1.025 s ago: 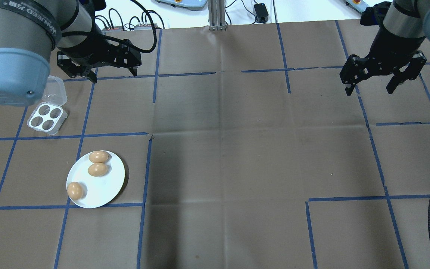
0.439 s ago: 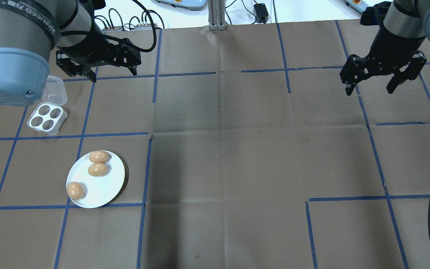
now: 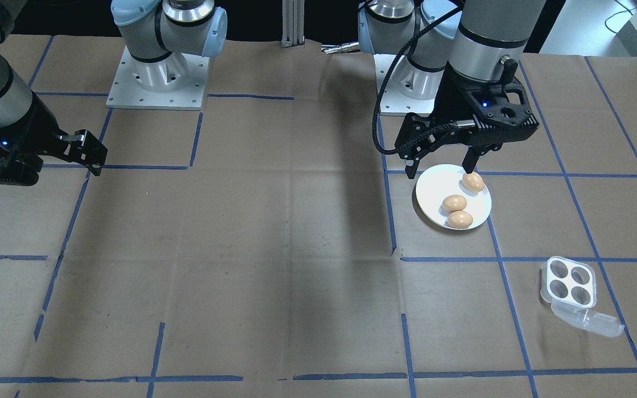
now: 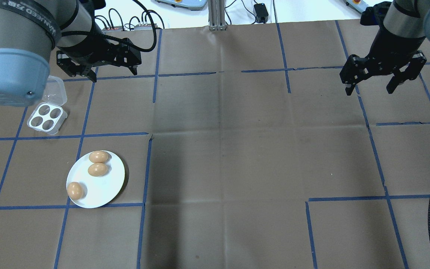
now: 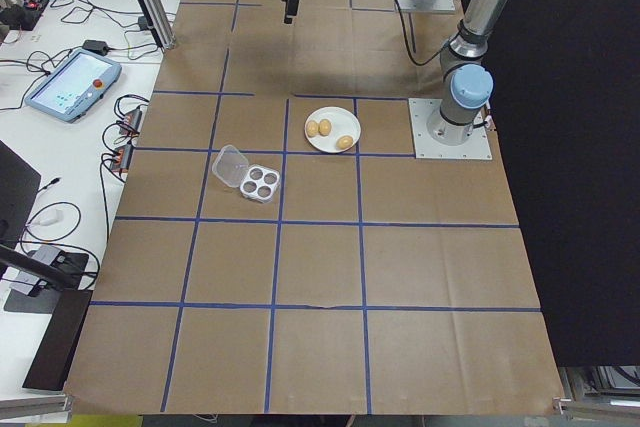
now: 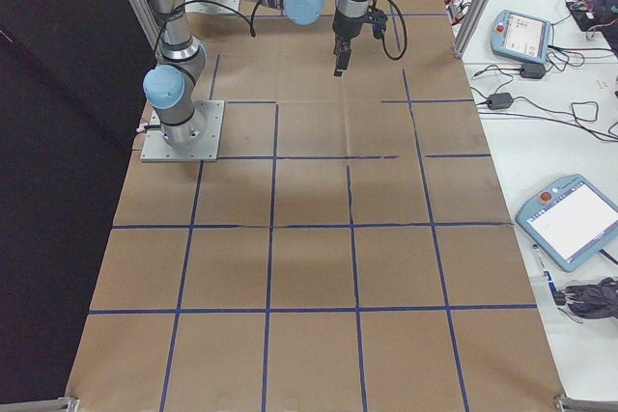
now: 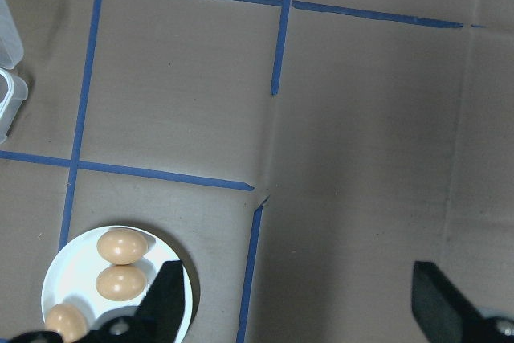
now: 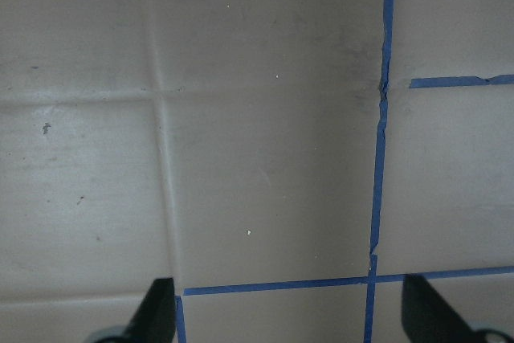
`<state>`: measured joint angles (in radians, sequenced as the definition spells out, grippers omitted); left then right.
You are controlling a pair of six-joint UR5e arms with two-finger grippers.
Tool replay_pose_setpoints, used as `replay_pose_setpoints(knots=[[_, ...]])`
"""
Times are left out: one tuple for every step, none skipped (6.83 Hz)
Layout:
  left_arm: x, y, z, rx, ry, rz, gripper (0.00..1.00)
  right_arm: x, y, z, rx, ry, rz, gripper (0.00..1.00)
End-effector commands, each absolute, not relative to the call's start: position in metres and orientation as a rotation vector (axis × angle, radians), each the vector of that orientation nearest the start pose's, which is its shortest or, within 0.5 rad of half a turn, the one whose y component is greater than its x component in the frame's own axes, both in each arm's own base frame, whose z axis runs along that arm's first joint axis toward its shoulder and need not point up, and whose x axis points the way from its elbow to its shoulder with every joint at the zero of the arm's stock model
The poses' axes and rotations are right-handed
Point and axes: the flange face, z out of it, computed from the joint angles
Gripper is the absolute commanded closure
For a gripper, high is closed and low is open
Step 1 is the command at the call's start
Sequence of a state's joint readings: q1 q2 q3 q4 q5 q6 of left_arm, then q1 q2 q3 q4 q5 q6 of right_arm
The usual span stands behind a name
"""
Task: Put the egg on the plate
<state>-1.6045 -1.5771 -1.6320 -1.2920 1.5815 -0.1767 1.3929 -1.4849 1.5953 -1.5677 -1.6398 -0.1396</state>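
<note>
Clear four-cup egg carton [image 4: 47,118], lid open, on blue-taped brown paper [image 4: 222,149].

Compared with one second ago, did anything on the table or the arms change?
The left gripper stayed still, open and empty. The three eggs on the white plate, the egg carton and the open right gripper stayed as they were.

At the bottom left of the left wrist view, the plate [image 7: 80,259] runs off the frame and one egg [image 7: 66,323] is partly hidden behind a dark pincer finger [image 7: 161,303]. The carton [image 7: 8,78] is clipped at the left edge.
</note>
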Motion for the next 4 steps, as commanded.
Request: replay_pose_setpoints(knots=[[-0.1502, -0.5081, 0.4842, -0.233, 3.128, -0.335, 0.0, 0.0334, -0.5283, 0.4327, 0.055, 3.185, 0.196, 0.0], [-0.1506, -0.5082, 0.485, -0.242, 3.131, -0.338, 0.0, 0.0334, -0.5283, 0.4327, 0.055, 3.185, 0.196, 0.0], [-0.1496, -0.5088, 0.4834, -0.244, 3.129, -0.333, 0.0, 0.0334, -0.5283, 0.4327, 0.055, 3.185, 0.196, 0.0], [-0.1498, -0.5089, 0.4842, -0.244, 3.13, -0.335, 0.0, 0.0334, -0.5283, 0.4327, 0.055, 3.185, 0.196, 0.0]])
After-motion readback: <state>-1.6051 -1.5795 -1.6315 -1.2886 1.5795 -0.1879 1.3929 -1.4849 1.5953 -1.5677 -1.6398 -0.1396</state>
